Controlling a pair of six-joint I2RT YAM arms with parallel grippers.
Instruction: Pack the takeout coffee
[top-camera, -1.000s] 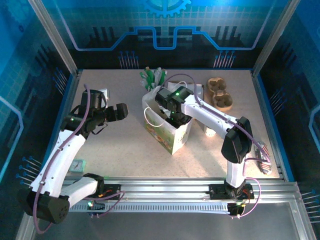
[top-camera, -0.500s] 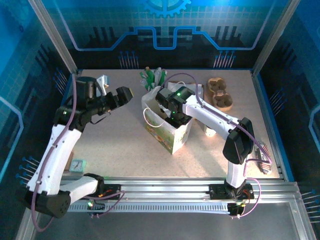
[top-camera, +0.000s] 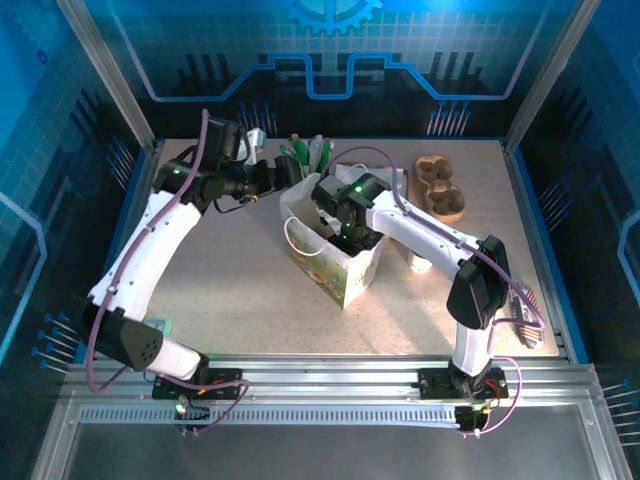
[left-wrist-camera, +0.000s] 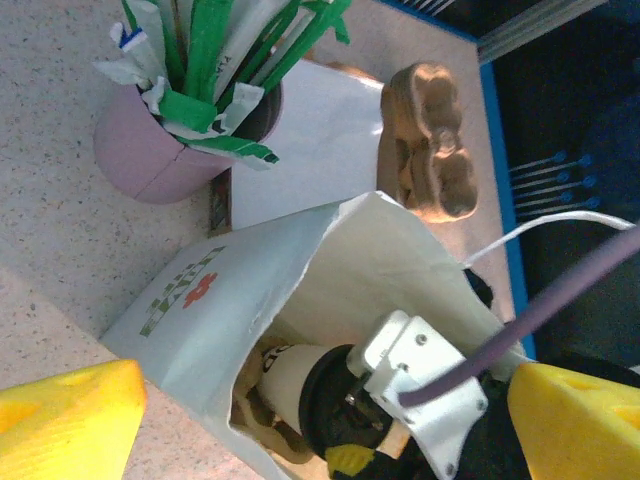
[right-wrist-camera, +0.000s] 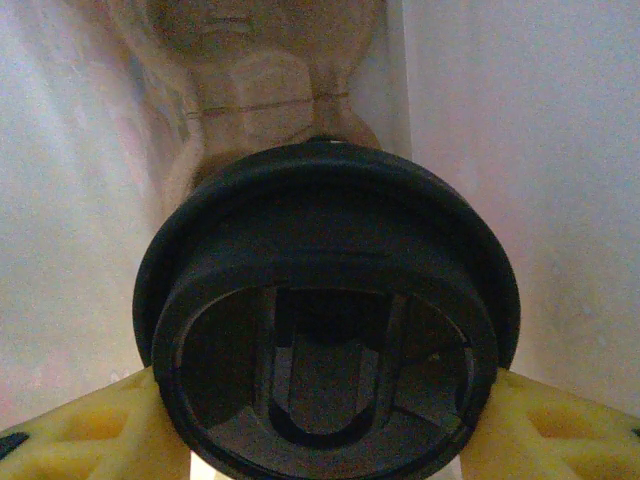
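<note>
My left gripper (top-camera: 290, 172), wide open, has swung over to the bag (top-camera: 340, 275) mouth; my right gripper (top-camera: 345, 228) holds the coffee cup (right-wrist-camera: 325, 330) inside it, nearly packed.

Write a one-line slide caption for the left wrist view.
Right gripper holds the lidded takeout coffee inside the white paper bag, beside a pink cup of green-and-white sticks.

The right claw (top-camera: 345, 238) reaches down into the bag (top-camera: 335, 278). The cup (left-wrist-camera: 290, 375), lid (right-wrist-camera: 320, 330) on, sits between its fingers, with a tray (right-wrist-camera: 250, 90) beneath it inside the bag. The left claw (top-camera: 288, 172) hangs by the bag's back-left rim. The stick cup (top-camera: 308, 155) stands just right of it, behind the bag. A carrier (top-camera: 442, 187) lies well right of both claws.
</note>
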